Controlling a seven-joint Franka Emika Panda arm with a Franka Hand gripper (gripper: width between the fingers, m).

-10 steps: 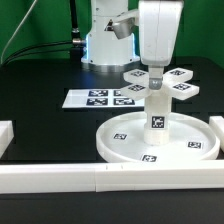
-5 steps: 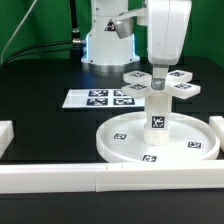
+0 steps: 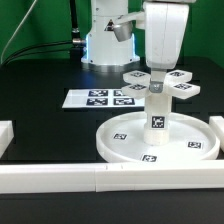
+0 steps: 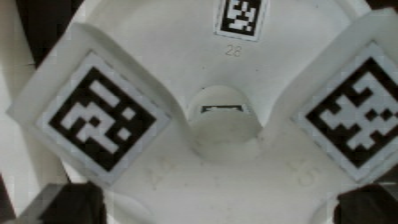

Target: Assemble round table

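Observation:
The large round rimmed disc (image 3: 125, 140) lies at the front right of the black table. The short thick post (image 3: 157, 115) stands upright at its centre. The cross-shaped piece (image 3: 182, 89) shows just above the post's top; I cannot tell whether it rests on the post or lies behind it. My gripper (image 3: 157, 86) hangs straight down over the middle of the cross, open, holding nothing. In the wrist view the cross-shaped piece (image 4: 222, 125) fills the picture with its tagged arms. There the gripper (image 4: 217, 200) has its dark fingertips (image 4: 68, 205) far apart at either side.
The marker board (image 3: 105, 98) lies flat on the exterior view's left of the disc. A long white rail (image 3: 80, 180) runs along the front edge, and another rail end (image 3: 5, 135) sits at the left. The robot's base (image 3: 105, 45) stands at the back.
The gripper has barely moved over the cross-shaped piece and stays open. The parts have not moved.

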